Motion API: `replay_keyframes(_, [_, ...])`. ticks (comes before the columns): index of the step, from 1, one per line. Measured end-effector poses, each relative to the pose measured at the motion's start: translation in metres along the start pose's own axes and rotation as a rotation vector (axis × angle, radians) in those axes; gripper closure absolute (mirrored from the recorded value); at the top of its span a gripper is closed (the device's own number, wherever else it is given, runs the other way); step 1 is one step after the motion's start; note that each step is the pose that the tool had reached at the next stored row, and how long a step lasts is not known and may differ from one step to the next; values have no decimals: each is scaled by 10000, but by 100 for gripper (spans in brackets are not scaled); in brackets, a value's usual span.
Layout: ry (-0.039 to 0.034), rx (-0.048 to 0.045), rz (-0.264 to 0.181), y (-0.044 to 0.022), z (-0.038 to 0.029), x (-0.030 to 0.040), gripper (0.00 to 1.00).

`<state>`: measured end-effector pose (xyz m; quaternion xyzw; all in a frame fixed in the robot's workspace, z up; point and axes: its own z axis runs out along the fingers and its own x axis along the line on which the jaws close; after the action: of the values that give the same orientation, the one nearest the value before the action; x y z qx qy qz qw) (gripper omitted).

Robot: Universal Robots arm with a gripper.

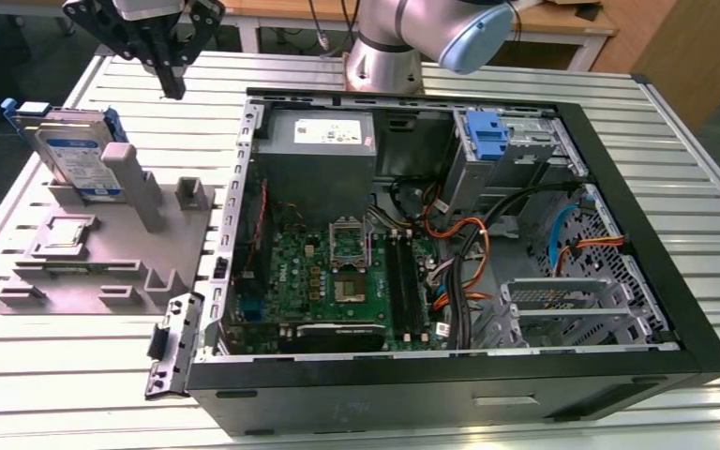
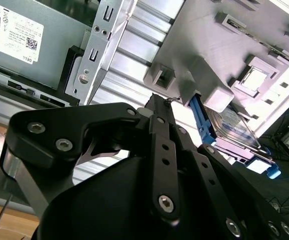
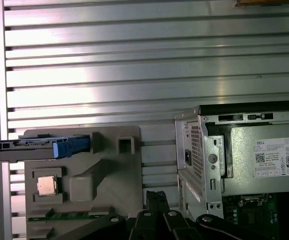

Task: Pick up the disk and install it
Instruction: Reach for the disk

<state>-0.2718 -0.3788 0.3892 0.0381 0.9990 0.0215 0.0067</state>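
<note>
The disk (image 1: 70,155) is a silver drive with a blue-and-white label and blue side rails. It stands on edge in a slot of the grey fixture (image 1: 110,267) at the exterior view's left. The first wrist view shows the disk (image 3: 34,146) edge-on, and in the second wrist view the disk (image 2: 234,127) leans behind a grey post. My gripper (image 1: 172,91) hangs in the air above the slatted table, beyond the fixture and to the disk's right in the exterior view. Its black fingers (image 2: 158,107) are shut together with nothing between them, also seen as fingertips (image 3: 154,196).
An open computer case (image 1: 660,309) lies beside the fixture, showing the motherboard (image 1: 335,272), power supply (image 1: 320,131) and a drive bay with a blue bracket (image 1: 487,136). A small square processor chip (image 1: 64,232) rests on the fixture. The arm's base (image 1: 385,56) stands behind the case.
</note>
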Motion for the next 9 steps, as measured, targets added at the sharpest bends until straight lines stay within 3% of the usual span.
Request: replay_keyframes(9, [1, 1, 1, -1, -1, 18, 90])
